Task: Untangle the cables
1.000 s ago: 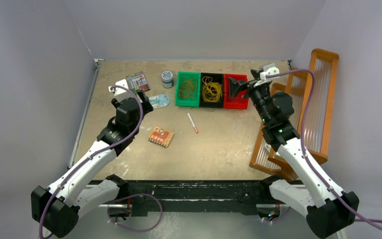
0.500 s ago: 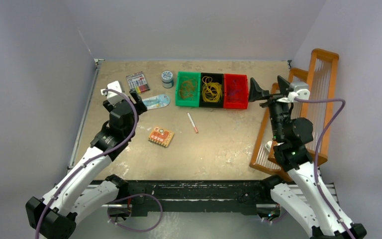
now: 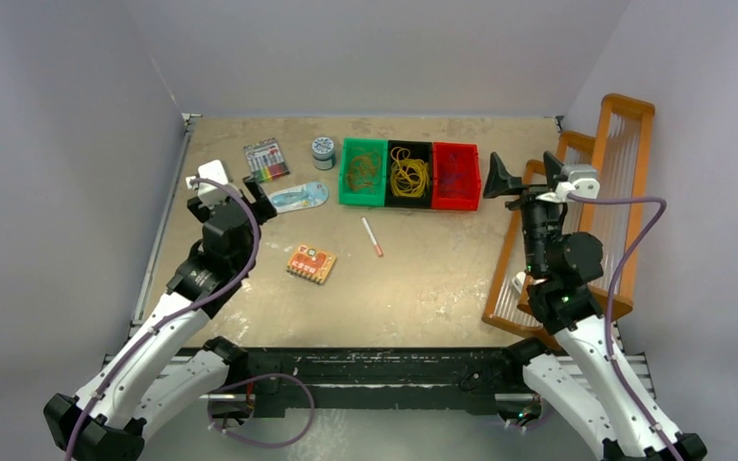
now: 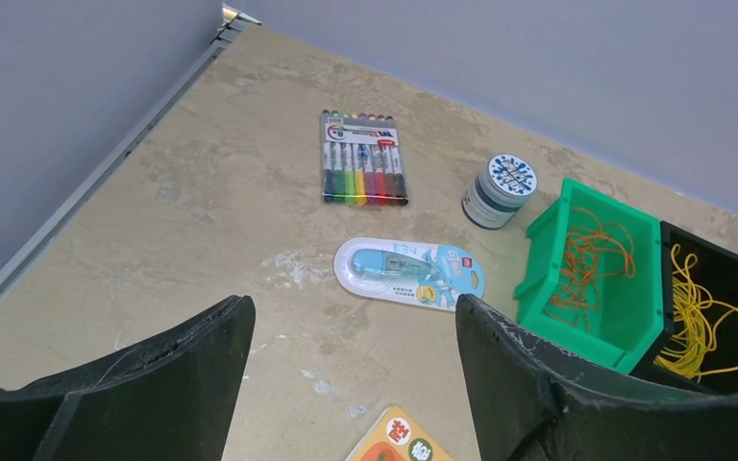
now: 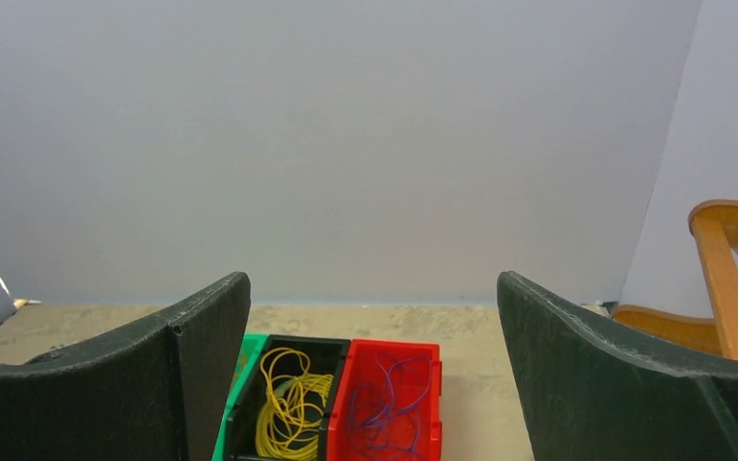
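Top external view: cables (image 3: 408, 175) are lying sorted by colour in three parts bins (image 3: 344, 179). Left gripper (image 4: 356, 312) and right gripper (image 5: 373, 288) are hovering open, holding nothing.

Orange cables (image 4: 586, 264) in green bin (image 4: 543, 245), yellow cables (image 5: 288, 403) in black bin (image 5: 303, 342), purple cables (image 5: 384, 403) in red bin (image 5: 391, 348).

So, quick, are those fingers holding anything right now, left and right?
Left fingers: open, holding nothing.
Right fingers: open, holding nothing.
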You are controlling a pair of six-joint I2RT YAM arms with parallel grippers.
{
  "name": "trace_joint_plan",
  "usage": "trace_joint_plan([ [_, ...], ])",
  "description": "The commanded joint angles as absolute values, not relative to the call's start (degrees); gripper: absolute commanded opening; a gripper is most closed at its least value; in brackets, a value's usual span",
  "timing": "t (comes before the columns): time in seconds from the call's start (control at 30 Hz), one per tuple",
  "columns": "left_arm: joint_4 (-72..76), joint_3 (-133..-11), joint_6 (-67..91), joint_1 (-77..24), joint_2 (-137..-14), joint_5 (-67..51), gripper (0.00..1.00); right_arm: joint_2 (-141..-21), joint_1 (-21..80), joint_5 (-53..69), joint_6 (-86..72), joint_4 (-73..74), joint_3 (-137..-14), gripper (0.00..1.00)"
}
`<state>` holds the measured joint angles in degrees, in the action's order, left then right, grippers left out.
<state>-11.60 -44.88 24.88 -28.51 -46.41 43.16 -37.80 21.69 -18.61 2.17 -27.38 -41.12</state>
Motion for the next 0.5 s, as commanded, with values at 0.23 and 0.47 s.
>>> trace_joint_plan([
  [0.23, -9.2, -45.5, 22.9, -28.1, -46.5, 45.2, 0.78, -37.6, 21.6, -21.9, 2.9, -31.9, -40.3, 0.99],
  [0.47, -8.1, -45.0, 22.3, -28.1, -46.0, 45.8, 0.79, -37.8, 21.6, -22.1, 3.5, -32.4, -40.3, 0.99],
])
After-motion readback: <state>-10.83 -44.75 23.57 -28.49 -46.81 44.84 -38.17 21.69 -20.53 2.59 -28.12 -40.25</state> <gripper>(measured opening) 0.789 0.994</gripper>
